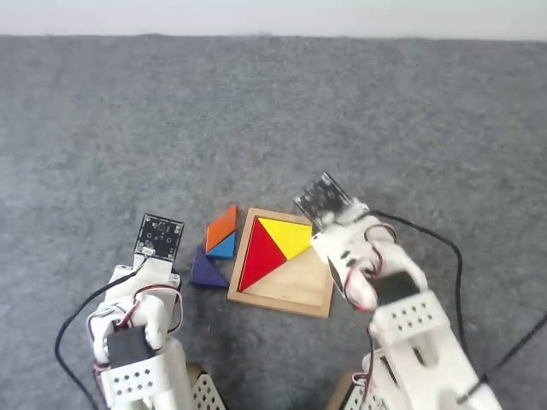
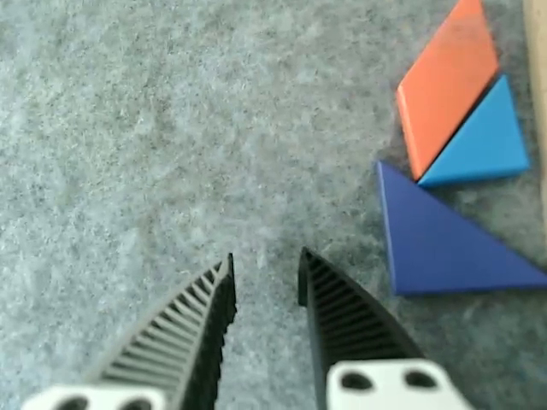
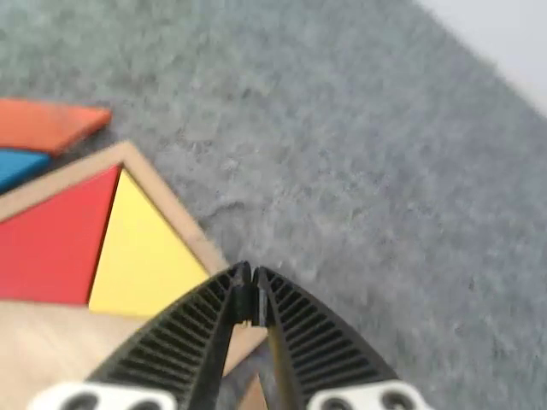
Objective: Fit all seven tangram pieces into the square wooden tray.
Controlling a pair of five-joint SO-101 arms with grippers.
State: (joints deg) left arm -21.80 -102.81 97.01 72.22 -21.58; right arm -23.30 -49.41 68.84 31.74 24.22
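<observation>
Wooden and square, the tray (image 1: 295, 286) lies on the grey felt of the tabletop (image 1: 273, 111) with two pieces seated, a red triangle (image 1: 259, 254) and a yellow triangle (image 1: 288, 236) meeting along one edge; the rest of its floor is bare. Just beside its rim on the left arm's side lie an orange parallelogram (image 2: 446, 81), a light blue triangle (image 2: 483, 141) touching it, and a dark blue triangle (image 2: 440, 243). The job looks early, between placements, with a loose piece to fetch next. The dark blue triangle is nearest the left arm (image 1: 137, 333), whose jaws hang slightly spread and empty over the felt near it. Lying flat, that piece will likely need a pinch across its edges. The right arm (image 1: 410, 329) reaches over the tray's far corner, jaws pressed together on nothing I can make out.
</observation>
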